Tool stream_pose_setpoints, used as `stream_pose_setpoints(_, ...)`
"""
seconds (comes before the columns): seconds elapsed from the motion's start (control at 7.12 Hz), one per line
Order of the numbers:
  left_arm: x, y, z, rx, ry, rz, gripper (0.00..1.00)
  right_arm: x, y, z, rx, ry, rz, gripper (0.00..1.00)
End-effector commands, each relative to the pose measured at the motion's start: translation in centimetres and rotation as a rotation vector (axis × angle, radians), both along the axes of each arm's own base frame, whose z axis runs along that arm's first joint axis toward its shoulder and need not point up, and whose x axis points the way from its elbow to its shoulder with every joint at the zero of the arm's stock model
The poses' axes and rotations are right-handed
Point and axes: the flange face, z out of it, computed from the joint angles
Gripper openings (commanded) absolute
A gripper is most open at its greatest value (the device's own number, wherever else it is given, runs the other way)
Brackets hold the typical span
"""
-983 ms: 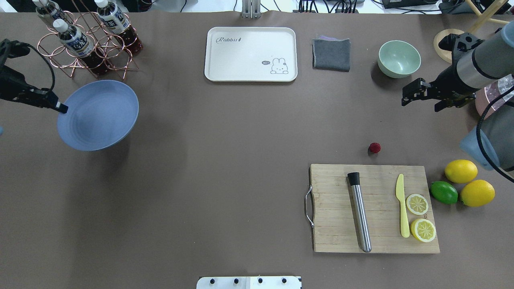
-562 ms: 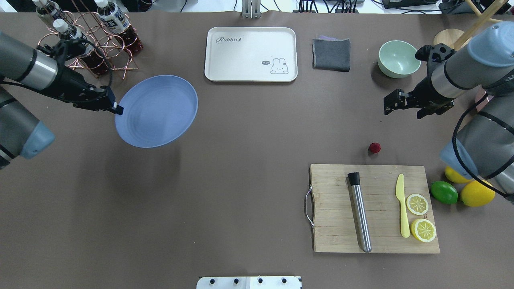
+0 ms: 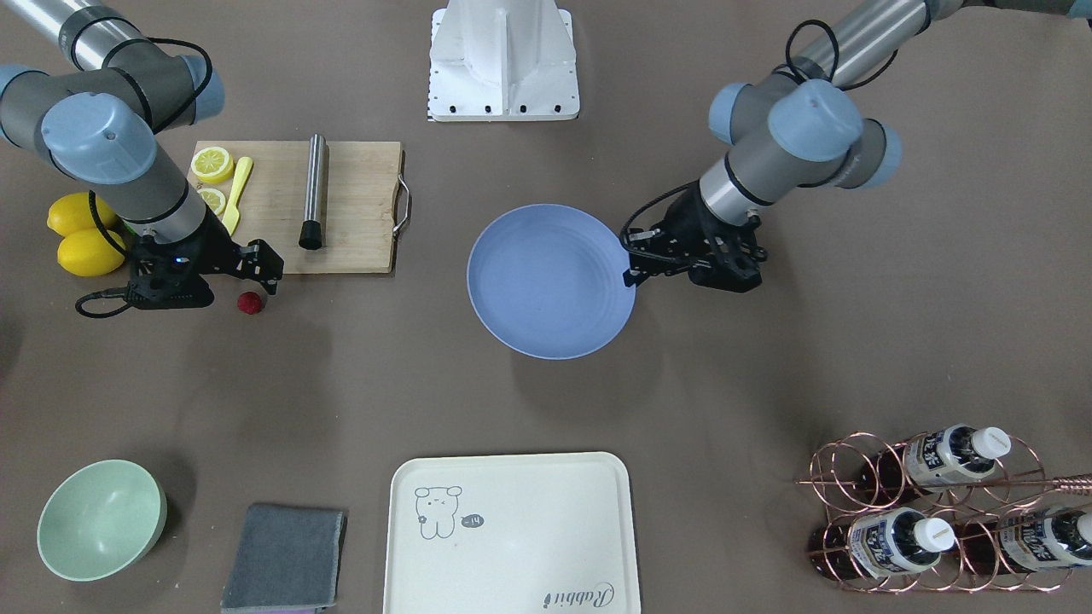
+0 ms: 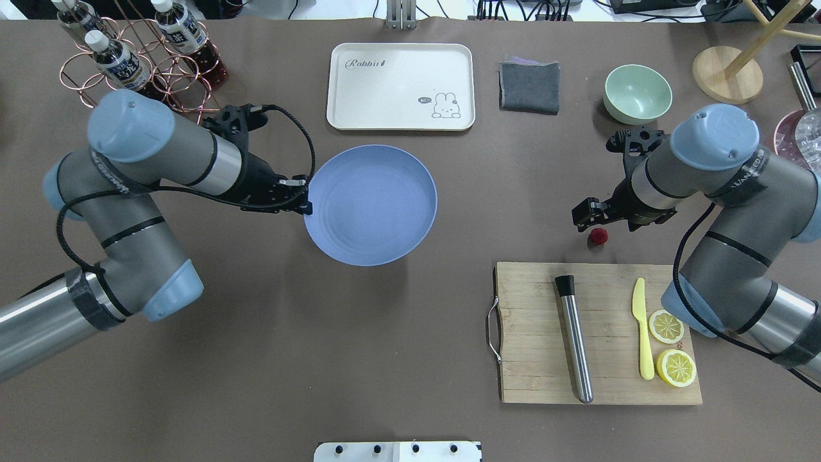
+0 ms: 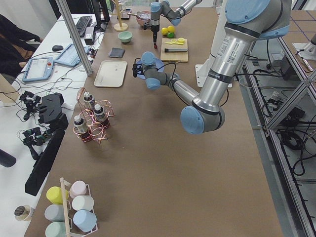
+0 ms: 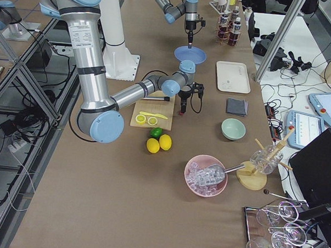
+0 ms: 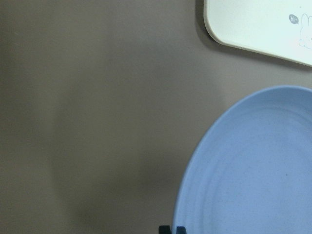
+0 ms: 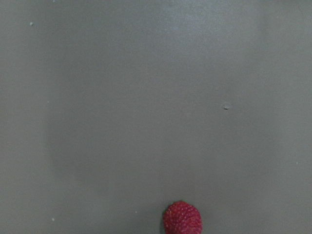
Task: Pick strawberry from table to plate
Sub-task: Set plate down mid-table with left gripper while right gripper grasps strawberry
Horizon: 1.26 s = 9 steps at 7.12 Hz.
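On the table (image 4: 397,333), beyond the board: the strawberry (image 4: 598,236) lies alone on the bare grey-brown surface. It is just past the far edge of the cutting board (image 4: 532,333) and does not touch it.
Berry up close: in the right wrist view it sits at the bottom edge of the frame, dark red and bumpy (image 8: 182,218), with only table around it.
Claw on the right: the right gripper (image 4: 591,217) points down just above the berry, a little to its far side. Its jaws are spread with nothing between them, and no contact with the berry shows.
Claw on the left: the left gripper (image 4: 306,205) is clenched on the rim of the plate (image 4: 378,205), on the robot's left side of it. Its two dark fingertips (image 7: 173,229) show at that rim in the left wrist view.
Plate position: round and blue-grey, it is held clear of the table near the middle, with its shadow on the surface beneath.
Gap: plate and strawberry are well apart, the plate toward the robot's left and the berry toward its right.
On the board: a steel rod (image 4: 575,343) with a black cap, a yellow knife (image 4: 642,330) and two lemon slices (image 4: 667,326).
Far edge: a cream tray (image 4: 401,86), a folded grey cloth (image 4: 529,86) and a mint-green bowl (image 4: 637,93) stand in a row.
Far left corner: a copper wire rack (image 4: 138,70) holds bottles.
Right end: two whole lemons (image 3: 84,232) lie beside the board.
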Motion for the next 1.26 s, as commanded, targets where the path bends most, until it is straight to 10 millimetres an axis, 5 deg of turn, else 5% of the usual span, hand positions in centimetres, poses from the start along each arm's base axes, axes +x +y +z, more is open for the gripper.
stream_pose_setpoints(0.0, 2.5, 2.4, -1.8, 0.008, -0.028, -0.003, 0.00, -1.1, 0.4, 1.2, -0.005, 0.025, -0.012, 1.00)
stream_pose_setpoints(0.42, 4.1, 3.9, -1.7, 0.027, -0.041, -0.014, 0.00, -1.8, 0.2, 2.7, -0.021, 0.048, -0.022, 0.99)
stream_pose_setpoints(0.7, 4.9, 4.6, -1.5, 0.032, -0.048, -0.015, 0.00, -2.4, -0.3, 2.5, -0.022, 0.050, -0.022, 0.79)
stream_pose_setpoints(0.84, 5.0, 4.7, -1.3, 0.030, -0.052, -0.012, 0.00, -2.7, -0.7, 2.1, -0.018, 0.045, -0.021, 0.66)
stream_pose_setpoints(1.12, 5.1, 4.8, -1.2, 0.030, -0.054, -0.010, 0.00, -3.0, -0.9, 2.2, -0.018, 0.048, -0.024, 0.00)
